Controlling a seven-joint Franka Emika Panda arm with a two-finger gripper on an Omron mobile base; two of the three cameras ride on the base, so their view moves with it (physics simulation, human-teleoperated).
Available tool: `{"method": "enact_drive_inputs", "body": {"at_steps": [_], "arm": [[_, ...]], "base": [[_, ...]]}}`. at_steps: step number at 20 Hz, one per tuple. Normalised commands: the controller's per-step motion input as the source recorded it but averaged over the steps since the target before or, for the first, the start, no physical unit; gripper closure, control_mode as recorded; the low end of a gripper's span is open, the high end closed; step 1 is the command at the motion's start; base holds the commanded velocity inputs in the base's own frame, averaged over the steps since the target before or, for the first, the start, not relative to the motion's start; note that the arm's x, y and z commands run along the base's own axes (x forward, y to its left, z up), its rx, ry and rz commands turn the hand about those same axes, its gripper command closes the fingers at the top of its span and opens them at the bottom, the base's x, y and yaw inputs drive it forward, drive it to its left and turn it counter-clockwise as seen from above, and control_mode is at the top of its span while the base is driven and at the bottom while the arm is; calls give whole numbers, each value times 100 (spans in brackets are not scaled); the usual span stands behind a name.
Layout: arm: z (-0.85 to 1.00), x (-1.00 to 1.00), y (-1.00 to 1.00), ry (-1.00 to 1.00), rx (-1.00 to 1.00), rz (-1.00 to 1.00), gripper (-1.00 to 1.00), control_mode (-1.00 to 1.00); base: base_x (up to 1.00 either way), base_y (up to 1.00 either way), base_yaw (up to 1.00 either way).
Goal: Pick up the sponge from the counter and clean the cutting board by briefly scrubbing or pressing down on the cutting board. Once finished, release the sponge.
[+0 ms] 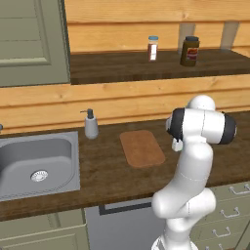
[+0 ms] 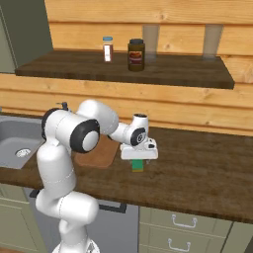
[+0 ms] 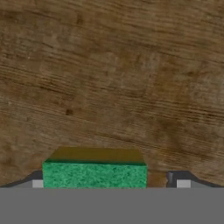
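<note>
The gripper (image 2: 138, 159) hangs low over the counter (image 2: 197, 168), its jaws spread wide and straddling the sponge (image 2: 137, 165) without closing on it. In the hand view the sponge (image 3: 94, 169) lies flat on the dark wood between the fingertips (image 3: 183, 181). It rests just right of the cutting board (image 1: 141, 148), which lies between it and the steel sink (image 1: 36, 163).

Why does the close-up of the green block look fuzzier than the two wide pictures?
Hand view: the sponge and counter grain are soft, seen from very near. Left base view: even light, faint shadow under the cutting board. Right base view: crisp, no glare, sponge shaded under the gripper.
</note>
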Motion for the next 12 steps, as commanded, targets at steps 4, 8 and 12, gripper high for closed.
{"method": "enact_drive_inputs", "body": {"at_steps": [4,8,12], "arm": [[0,0,0,-1,0,3,100,-100],[0,0,0,-4,0,3,100,-100],[45,-21,5,-18,0,3,100,-100]], "base": [[0,0,0],[0,0,0],[0,0,0]]}}
